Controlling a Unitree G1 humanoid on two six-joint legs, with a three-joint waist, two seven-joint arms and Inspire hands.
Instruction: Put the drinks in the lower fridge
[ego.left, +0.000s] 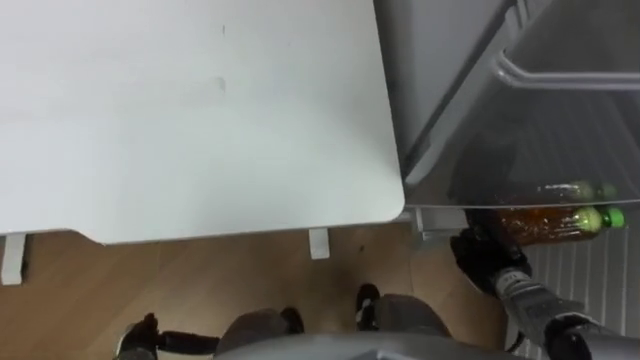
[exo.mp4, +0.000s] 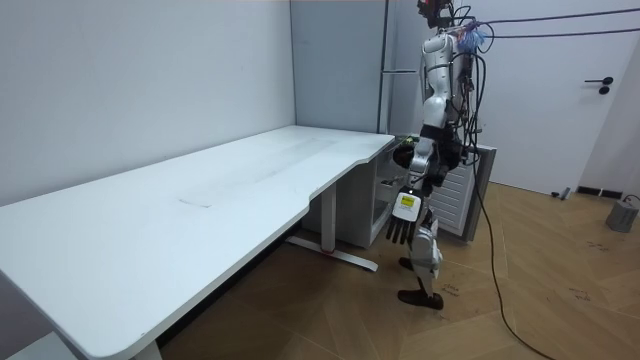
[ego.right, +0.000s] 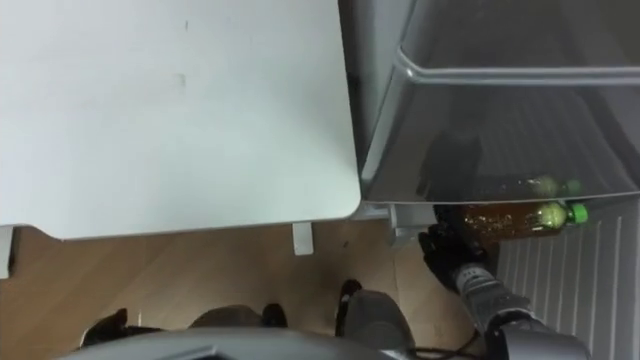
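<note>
I am standing on the wooden floor (ego.left: 200, 280) at the end of the white bench (ego.left: 200, 120), facing the open fridge (ego.left: 450, 90) that is sitting just beside the bench's rounded corner. I am looking straight down past the bench edge into the fridge's lower part. The drink, a bottle (ego.left: 550, 223) of amber liquid with a green cap (ego.left: 614, 216), is held sideways in my right hand, just in front of the open lower fridge. It is just past the lower edge of the fridge's closed, glossy grey upper door, whose surface is showing a faint greenish copy of it. The cap is pointing toward my right and the base toward the fridge's front corner.

My right hand (ego.left: 482, 255) is reaching in low from the lower right, and its dark fingers are sitting at the base end of the bottle, holding it. I cannot tell just how those fingers are gripping the bottle, since they are showing as one dark shape. A white ribbed panel (ego.left: 590, 285) is showing just below the bottle, at the right.

My left hand (ego.left: 137, 338) is hanging by my side at the lower left, well apart from the fridge. In the room view its fingers are dangling loose and straight toward the floor, holding nothing, and the long bench is stretching away to the room view's left
</note>
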